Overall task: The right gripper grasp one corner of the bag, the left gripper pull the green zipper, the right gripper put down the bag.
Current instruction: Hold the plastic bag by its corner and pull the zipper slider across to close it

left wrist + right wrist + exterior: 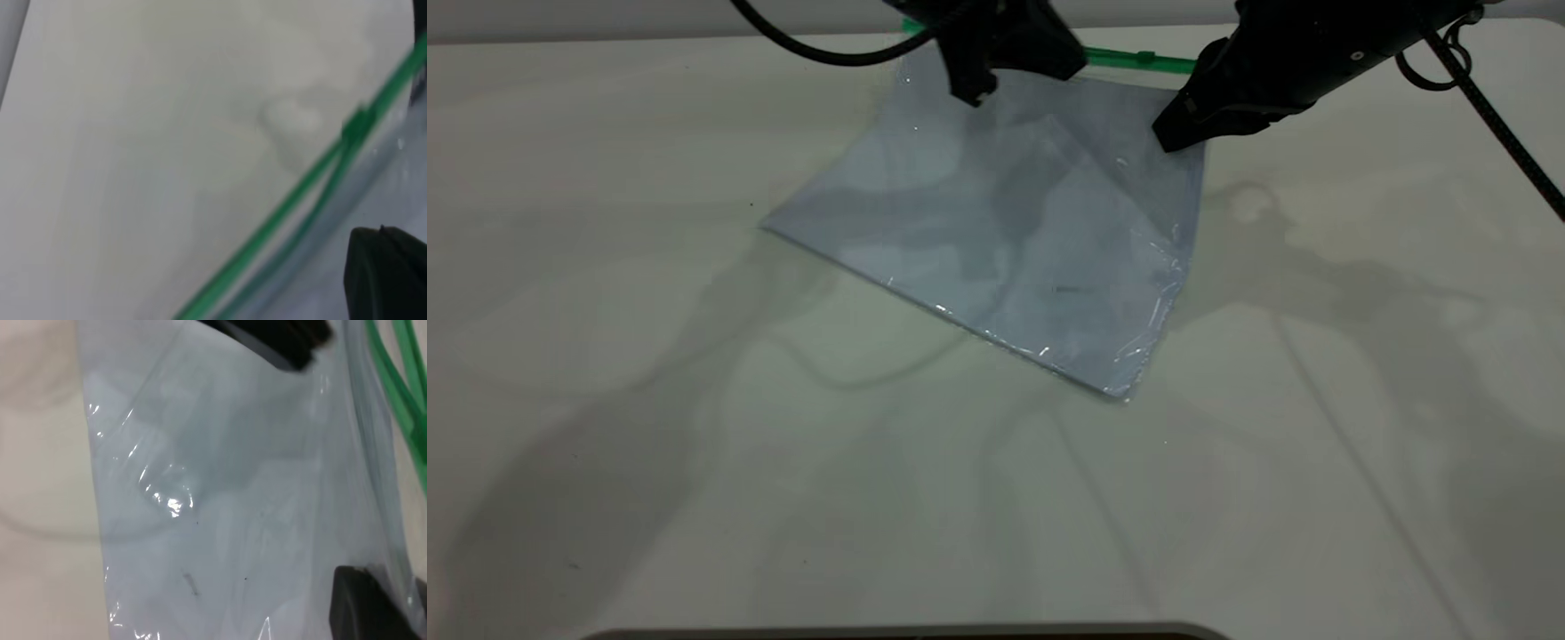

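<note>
The flat clear plastic bag (1014, 240) with white paper inside lies tilted on the pale table (605, 400), in the upper middle of the frame. Its bright green zipper (1138, 60) runs along the top edge. The black left gripper (974, 89) hangs over the bag near the top. The black right gripper (1174, 133) touches the bag's upper right corner (1199, 64) area. The right gripper's jaws are together; I cannot tell if the left gripper's are apart or together.

I saw dim, even light on the worktop (605, 356), with soft overlapping arm shadows spreading nearer the camera than the bag (1005, 240). Small glare glints lined the bag's wrinkled edge. The left wrist view was blurred; the green zipper (293, 200) looked smeared.
</note>
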Tool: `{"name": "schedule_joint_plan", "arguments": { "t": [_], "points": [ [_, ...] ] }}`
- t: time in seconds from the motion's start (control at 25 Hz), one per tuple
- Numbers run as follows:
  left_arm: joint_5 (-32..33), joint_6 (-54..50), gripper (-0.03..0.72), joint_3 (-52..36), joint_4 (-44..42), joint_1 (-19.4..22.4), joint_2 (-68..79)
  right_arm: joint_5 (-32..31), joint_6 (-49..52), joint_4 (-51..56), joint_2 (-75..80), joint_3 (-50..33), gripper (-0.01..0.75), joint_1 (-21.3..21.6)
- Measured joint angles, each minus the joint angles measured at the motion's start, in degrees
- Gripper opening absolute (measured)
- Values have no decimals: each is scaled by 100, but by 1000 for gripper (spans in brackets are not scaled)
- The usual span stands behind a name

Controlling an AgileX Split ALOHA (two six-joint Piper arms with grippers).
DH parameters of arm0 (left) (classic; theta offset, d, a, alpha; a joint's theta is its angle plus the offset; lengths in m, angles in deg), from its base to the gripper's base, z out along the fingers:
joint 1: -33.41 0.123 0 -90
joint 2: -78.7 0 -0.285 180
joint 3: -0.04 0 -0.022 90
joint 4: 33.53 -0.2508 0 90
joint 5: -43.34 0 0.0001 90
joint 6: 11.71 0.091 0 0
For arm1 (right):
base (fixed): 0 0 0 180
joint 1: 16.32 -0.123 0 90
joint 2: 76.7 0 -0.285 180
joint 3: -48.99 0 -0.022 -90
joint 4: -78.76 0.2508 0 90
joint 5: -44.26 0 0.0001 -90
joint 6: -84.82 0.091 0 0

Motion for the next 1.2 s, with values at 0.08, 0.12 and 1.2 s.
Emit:
{"name": "schedule_joint_plan", "arguments": {
  "t": [0.08,0.12,1.2],
  "points": [
    [93,51,0,0,-109,19,0,0,1,0,0,0,36,11],
    [158,116,0,0,-168,19,0,0,-5,0,0,0,36,11],
    [118,200,417,0,-1026,-376,-269,-345,-68,-251,-5,0,36,-361]
  ]
}}
